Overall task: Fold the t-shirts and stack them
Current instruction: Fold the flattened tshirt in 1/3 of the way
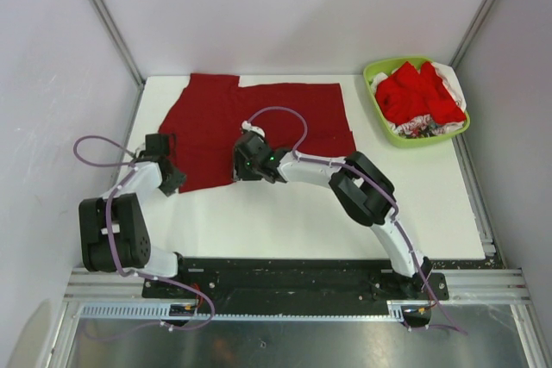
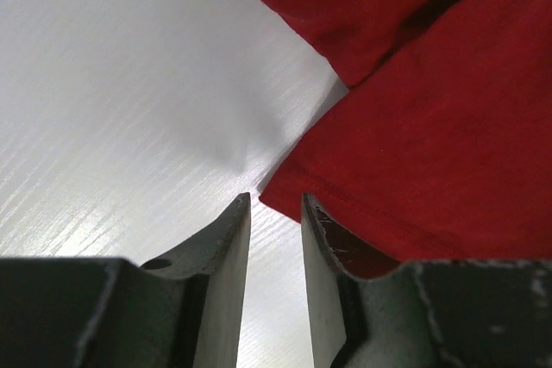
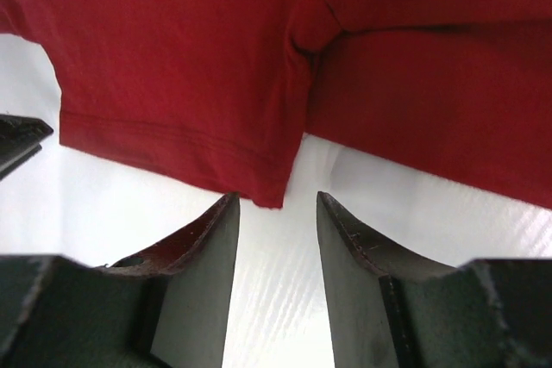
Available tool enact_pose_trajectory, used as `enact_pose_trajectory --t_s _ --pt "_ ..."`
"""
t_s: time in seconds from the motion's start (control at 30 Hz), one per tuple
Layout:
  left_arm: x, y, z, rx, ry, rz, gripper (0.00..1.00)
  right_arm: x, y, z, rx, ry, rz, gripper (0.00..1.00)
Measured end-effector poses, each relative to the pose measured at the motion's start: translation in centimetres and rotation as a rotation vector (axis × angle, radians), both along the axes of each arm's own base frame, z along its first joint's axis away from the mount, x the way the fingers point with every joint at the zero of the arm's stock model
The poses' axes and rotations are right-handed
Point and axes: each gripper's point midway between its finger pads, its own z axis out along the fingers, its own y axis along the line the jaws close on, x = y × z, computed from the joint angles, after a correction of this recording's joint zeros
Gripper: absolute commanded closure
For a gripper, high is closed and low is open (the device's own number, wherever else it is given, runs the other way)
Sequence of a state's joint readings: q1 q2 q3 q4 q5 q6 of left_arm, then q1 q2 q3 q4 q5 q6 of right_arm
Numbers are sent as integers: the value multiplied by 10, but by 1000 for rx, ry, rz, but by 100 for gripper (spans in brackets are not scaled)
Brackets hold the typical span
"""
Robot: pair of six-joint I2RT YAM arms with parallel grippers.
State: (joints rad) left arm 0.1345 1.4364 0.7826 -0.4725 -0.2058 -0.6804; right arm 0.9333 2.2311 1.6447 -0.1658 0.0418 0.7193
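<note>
A dark crimson t-shirt (image 1: 259, 122) lies spread on the white table (image 1: 302, 213). My left gripper (image 1: 170, 180) is at the shirt's near-left corner. In the left wrist view the left gripper (image 2: 276, 204) is open, and the corner of the t-shirt (image 2: 431, 144) lies just beyond its tips, with only bare table between the fingers. My right gripper (image 1: 246, 163) is at the shirt's near edge. In the right wrist view the right gripper (image 3: 276, 200) is open, and a hemmed corner of the t-shirt (image 3: 172, 84) hangs just ahead of its tips. Brighter red t-shirts (image 1: 416, 92) are piled in the basket.
A lime-green basket (image 1: 388, 127) stands at the far right corner of the table, with white and patterned cloth (image 1: 431, 127) under the red pile. Grey walls and metal rails (image 1: 103, 15) close in the table on three sides.
</note>
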Motion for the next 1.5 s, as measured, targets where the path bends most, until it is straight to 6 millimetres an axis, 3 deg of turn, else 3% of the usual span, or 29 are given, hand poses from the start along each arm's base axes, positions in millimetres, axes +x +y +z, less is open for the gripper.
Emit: enact_pose_trajectory --t_s 0.6,0.83,1.0,1.13,1.4,1.5 --pt "-10 -1 -15 -5 34 2 80 6 28 -8 -17 -20 -4 61" --pt "-9 -1 -15 -6 33 1 98 5 23 -12 -52 -24 -15 86" --pt "-7 -3 -11 -10 22 -7 100 7 21 -11 -76 -29 -14 99" --pt "7 -4 5 -19 -31 -25 100 14 22 -3 -78 -40 -14 100" --pt "54 -2 63 -3 -199 -72 99 44 20 25 -54 -97 -22 100" --pt "69 -2 80 4 -254 -89 86 60 21 40 -32 -128 -27 100"
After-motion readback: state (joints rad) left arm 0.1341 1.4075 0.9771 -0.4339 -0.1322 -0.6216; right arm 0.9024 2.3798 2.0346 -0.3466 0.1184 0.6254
